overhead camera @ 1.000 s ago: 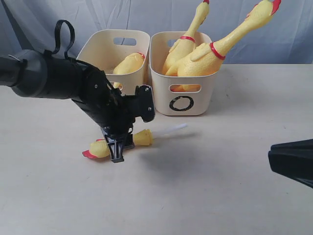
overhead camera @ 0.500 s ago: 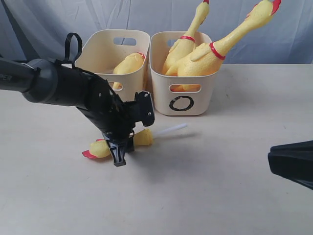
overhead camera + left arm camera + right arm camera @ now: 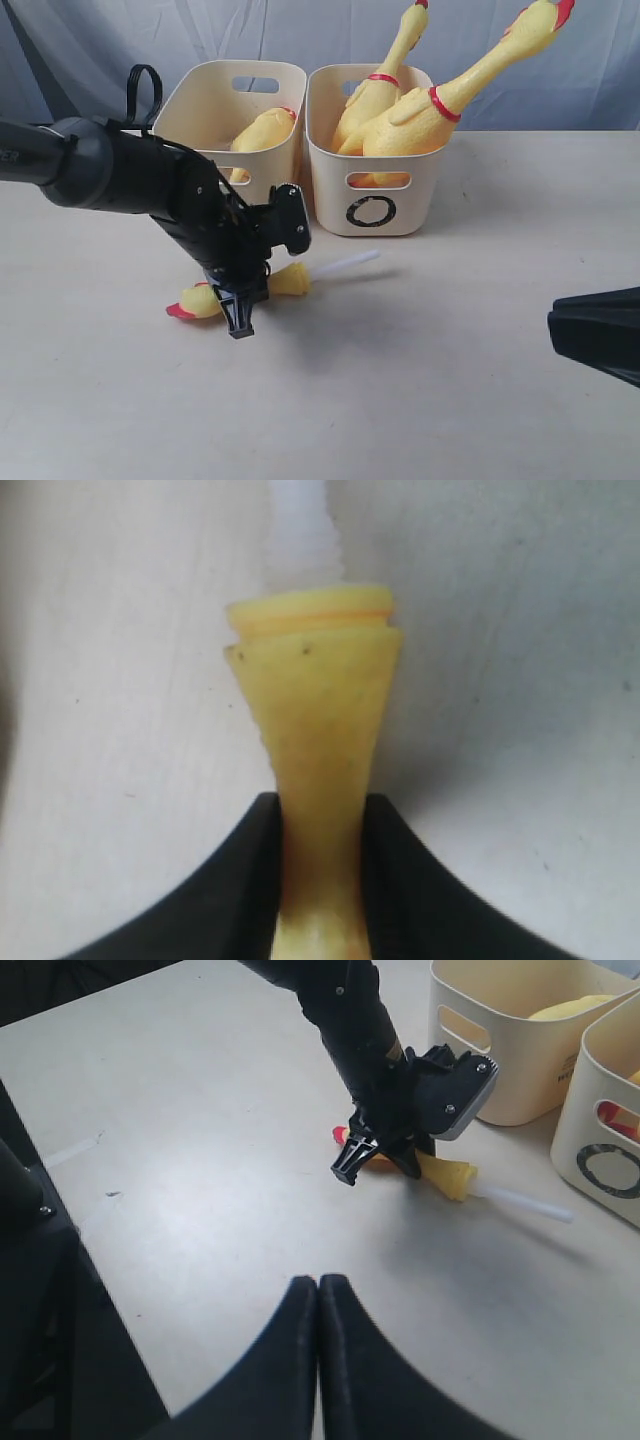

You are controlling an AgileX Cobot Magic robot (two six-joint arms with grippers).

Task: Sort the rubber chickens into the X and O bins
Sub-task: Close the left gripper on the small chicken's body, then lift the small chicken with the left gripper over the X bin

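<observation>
We judge this hold risky: the left gripper (image 3: 239, 322) pinches the slim yellow rubber chicken fragment with its white tube (image 3: 288, 281) at its narrow waist, jaws tight on both sides, and the soft rubber may squirm out on lifting. It lies on the pale surface (image 3: 430, 380), near the cream plastic tubs (image 3: 328, 190); our right gripper (image 3: 318, 1300) is closed and empty, well apart
</observation>
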